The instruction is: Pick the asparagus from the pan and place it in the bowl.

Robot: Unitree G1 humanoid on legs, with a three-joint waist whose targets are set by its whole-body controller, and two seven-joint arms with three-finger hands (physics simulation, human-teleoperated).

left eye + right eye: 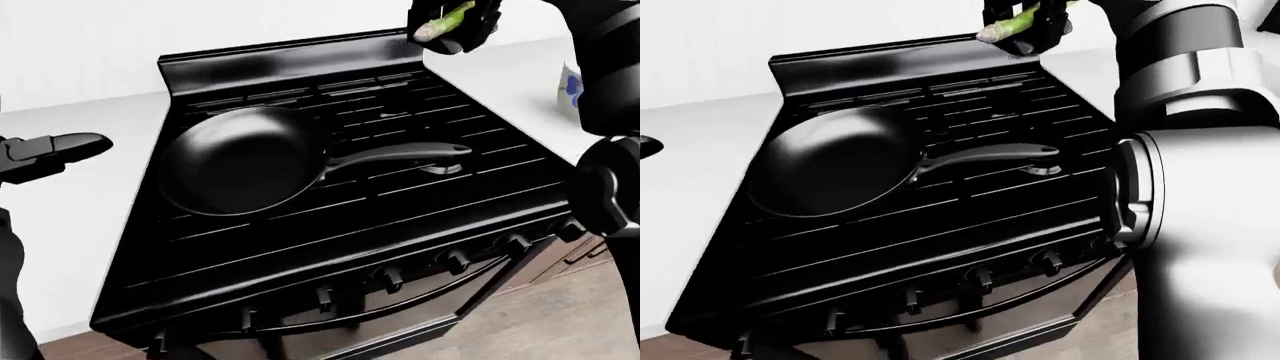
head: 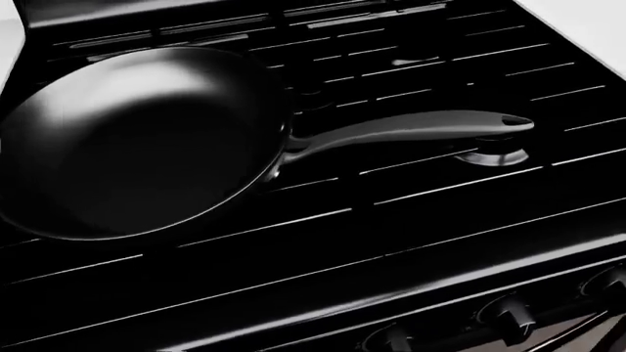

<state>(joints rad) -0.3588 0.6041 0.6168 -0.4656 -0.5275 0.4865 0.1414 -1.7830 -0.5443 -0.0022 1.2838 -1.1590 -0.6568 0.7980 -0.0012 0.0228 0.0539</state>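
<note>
The black pan (image 1: 240, 161) sits on the left burners of the black stove (image 1: 400, 217), its grey handle (image 2: 411, 128) pointing right. Nothing lies inside it. My right hand (image 1: 458, 28) hangs at the top of the left-eye view, above the stove's rear right corner, shut on the green asparagus (image 1: 443, 20), whose pale tip sticks out to the left. My left hand (image 1: 55, 150) hovers open over the white counter to the left of the stove. At the right edge a white and blue thing (image 1: 570, 84) peeks from behind my right arm; it may be the bowl.
White counters (image 1: 500, 67) flank the stove on both sides. A row of knobs (image 1: 455, 261) lines the stove's lower edge, with wooden floor (image 1: 540, 330) below. My right arm fills the right side of the right-eye view.
</note>
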